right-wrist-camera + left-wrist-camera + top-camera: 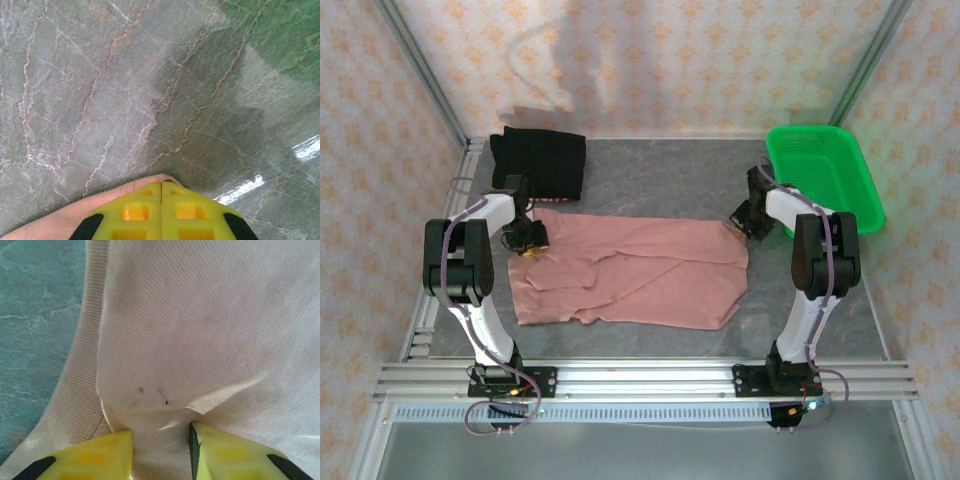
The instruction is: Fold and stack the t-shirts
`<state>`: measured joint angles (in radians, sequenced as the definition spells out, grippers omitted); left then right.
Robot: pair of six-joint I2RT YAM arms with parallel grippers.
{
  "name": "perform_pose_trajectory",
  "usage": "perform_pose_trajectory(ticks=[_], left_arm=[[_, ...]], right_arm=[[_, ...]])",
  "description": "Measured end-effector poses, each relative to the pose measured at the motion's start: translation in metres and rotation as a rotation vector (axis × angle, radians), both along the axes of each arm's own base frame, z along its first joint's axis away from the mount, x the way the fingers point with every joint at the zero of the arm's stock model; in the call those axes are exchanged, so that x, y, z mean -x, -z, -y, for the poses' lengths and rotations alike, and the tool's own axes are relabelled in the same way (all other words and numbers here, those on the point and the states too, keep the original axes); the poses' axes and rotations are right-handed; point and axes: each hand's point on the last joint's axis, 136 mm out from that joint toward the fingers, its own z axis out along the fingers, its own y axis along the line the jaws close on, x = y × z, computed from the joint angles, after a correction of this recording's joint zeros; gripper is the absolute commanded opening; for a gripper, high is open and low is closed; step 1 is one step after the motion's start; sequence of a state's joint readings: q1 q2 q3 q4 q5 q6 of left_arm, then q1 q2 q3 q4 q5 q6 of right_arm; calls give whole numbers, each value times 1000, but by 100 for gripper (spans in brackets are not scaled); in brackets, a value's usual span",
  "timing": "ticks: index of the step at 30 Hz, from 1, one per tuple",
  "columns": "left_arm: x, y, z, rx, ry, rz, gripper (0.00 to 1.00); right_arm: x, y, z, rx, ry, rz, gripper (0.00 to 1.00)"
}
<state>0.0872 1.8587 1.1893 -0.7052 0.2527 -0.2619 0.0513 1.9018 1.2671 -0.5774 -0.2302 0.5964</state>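
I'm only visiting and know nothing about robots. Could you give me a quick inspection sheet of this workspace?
Surface: grey marbled table, glossy in places.
Job's things: pink t-shirt partly folded, with wrinkles; black t-shirt folded at the far left, apart from the pink one.
Clutter: green basket at the far right, nothing in it.
Grippers: left gripper has its fingers apart astride a ridge of pink cloth by the collar; right gripper is shut, with its tips at the pink shirt's far right corner.
Cables: purple cables run along both arms and loop at the bases.
Surroundings: patterned walls; metal rail at the near edge.
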Motion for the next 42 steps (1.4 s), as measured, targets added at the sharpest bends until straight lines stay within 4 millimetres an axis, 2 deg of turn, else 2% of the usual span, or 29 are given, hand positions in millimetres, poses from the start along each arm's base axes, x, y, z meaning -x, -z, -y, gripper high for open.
perform_pose_trajectory(ticks=[7,16,24,31,36,42], left_arm=[[0,0,-2,-10,1,-2,34],[1,0,-4,-22,1,-3,33],[1,1,-6,-38,6,-5,28],[1,1,-12,-74,21,-7,27],[2,1,-14,-83,23,-8,27],[2,1,-13,-84,34,-8,28]], right_arm=[[-6,-14,4,34,-22,6,0],[-4,-17,9,42,-39,-8,0],[-2,-23,9,-50,-67,-6,0],[-3,-39,6,-126,-130,-6,0],[-6,-49,11,-96,-165,-1,0],[-7,-50,21,-31,-182,-4,3]])
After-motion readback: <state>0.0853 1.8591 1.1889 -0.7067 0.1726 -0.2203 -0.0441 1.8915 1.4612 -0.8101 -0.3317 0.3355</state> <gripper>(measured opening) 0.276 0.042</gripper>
